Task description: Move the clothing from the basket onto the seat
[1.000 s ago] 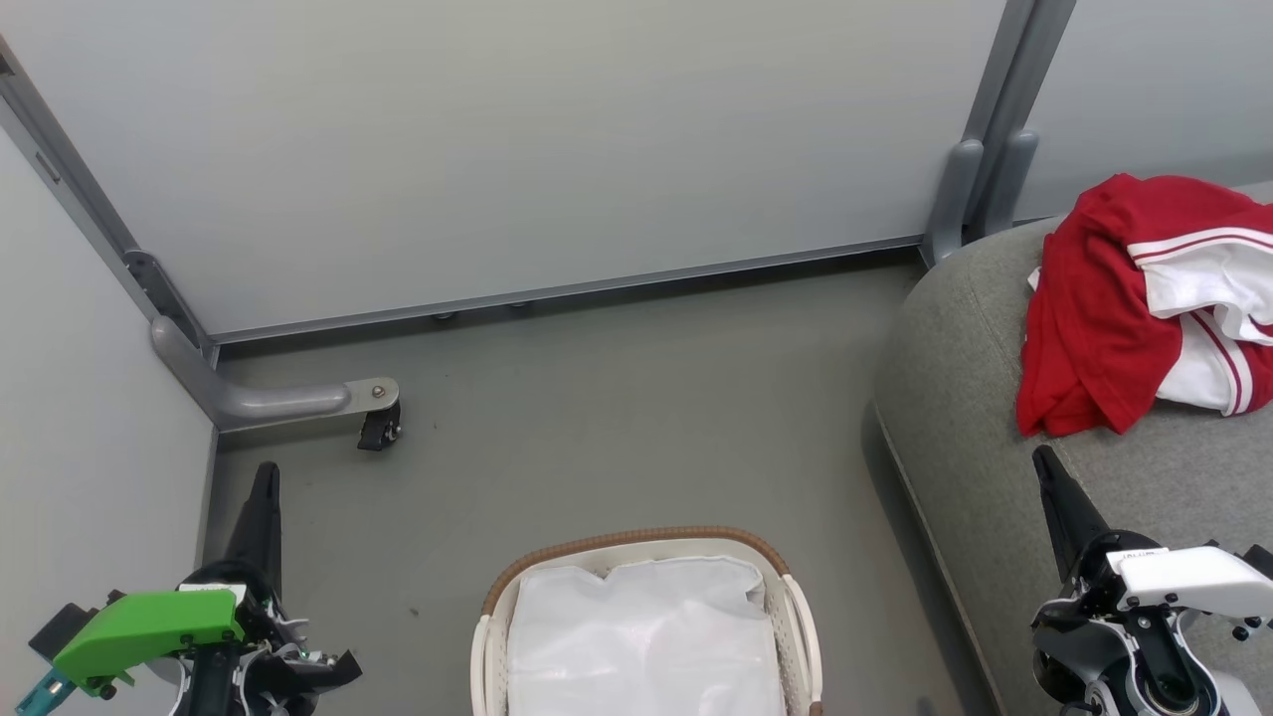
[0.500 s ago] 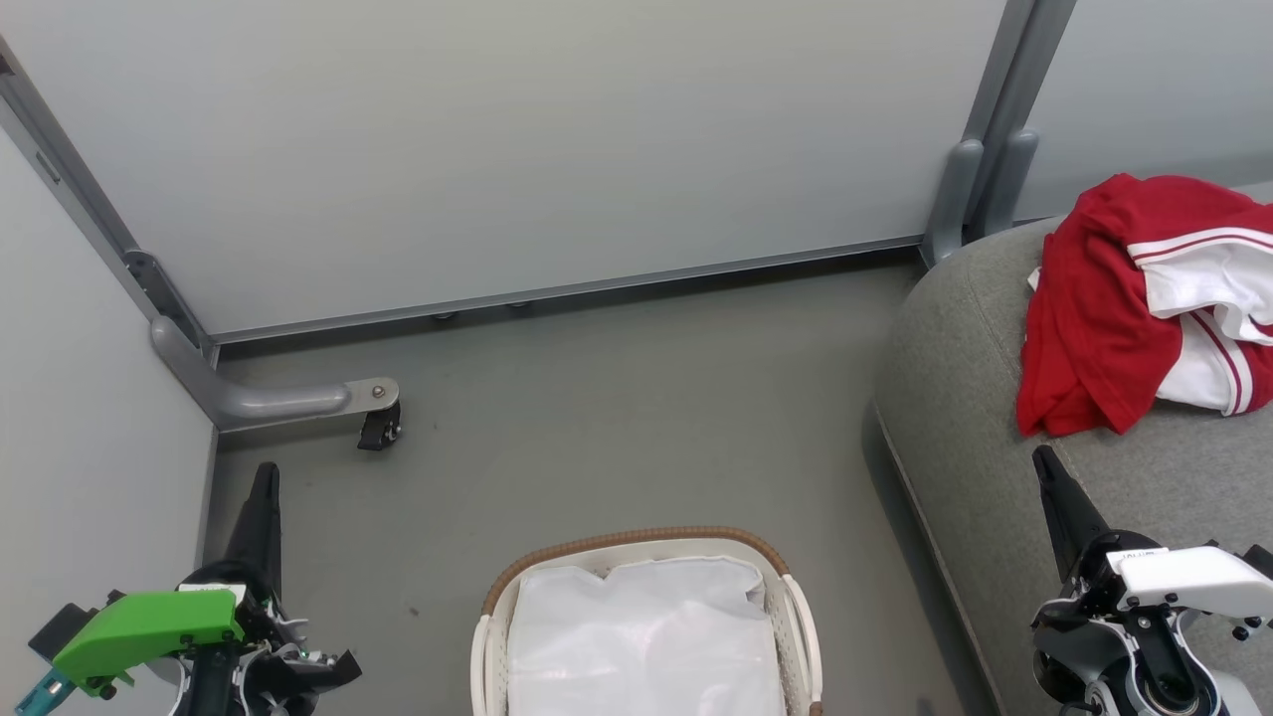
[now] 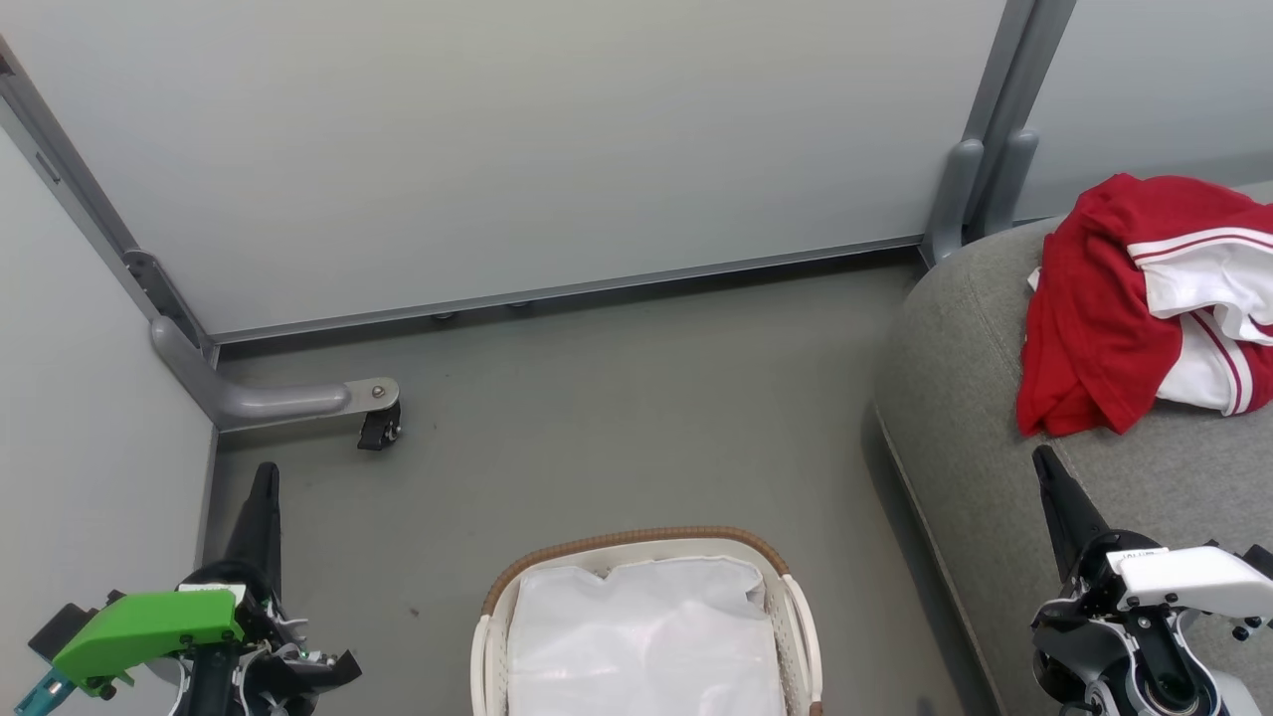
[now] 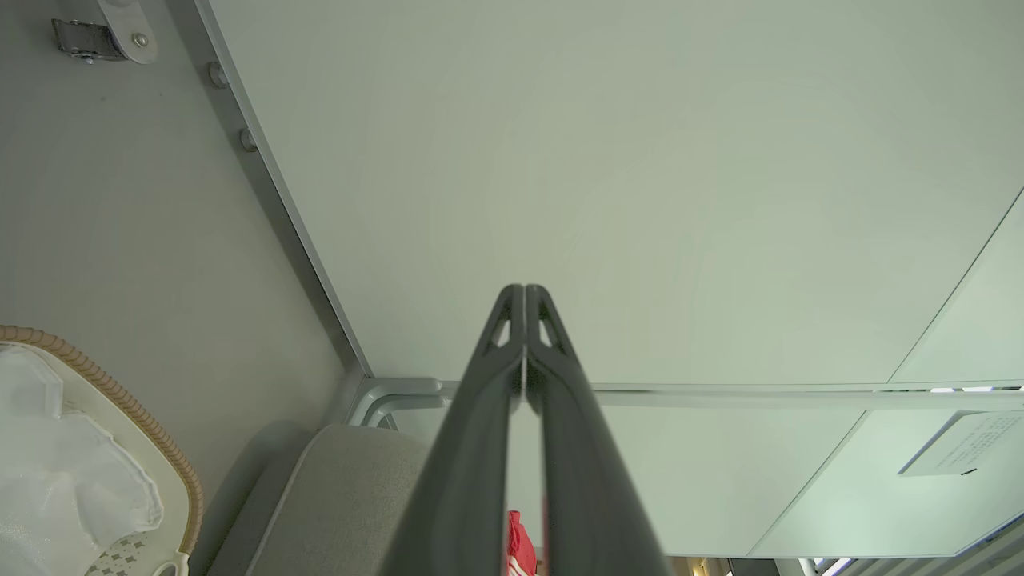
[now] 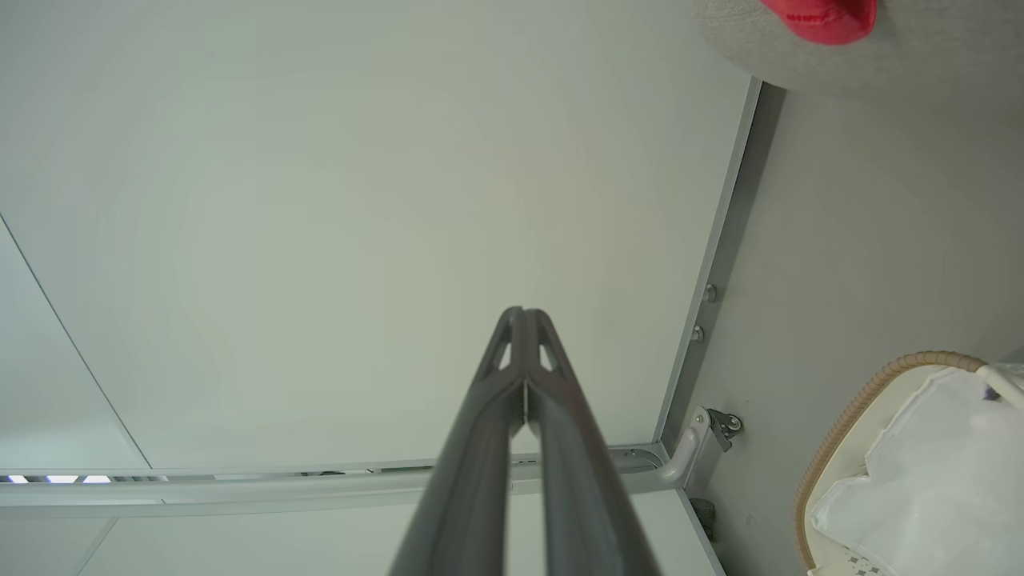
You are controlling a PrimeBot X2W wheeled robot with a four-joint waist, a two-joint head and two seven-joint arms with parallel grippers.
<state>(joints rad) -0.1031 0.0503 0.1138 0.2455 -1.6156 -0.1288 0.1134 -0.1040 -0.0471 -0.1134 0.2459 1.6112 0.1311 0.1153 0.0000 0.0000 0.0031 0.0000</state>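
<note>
Red and white clothing (image 3: 1144, 298) lies bunched on the grey seat (image 3: 965, 398) at the right; a corner of the clothing (image 5: 824, 20) shows at the top of the right wrist view, and a sliver of it (image 4: 520, 552) between the fingers in the left wrist view. The white basket (image 3: 786, 597) with a brown rim stands bottom centre, with just its white liner (image 3: 636, 636) showing inside. My left gripper (image 3: 265, 475) is shut and empty at lower left, beside the wall. My right gripper (image 3: 1042, 459) is shut and empty over the seat's front, just below the clothing.
Grey partition walls close the back and the left. A metal foot with a caster (image 3: 378, 428) sticks out on the floor at the left. A grey post (image 3: 980, 179) stands behind the seat's corner. Bare grey floor (image 3: 617, 418) lies between basket and wall.
</note>
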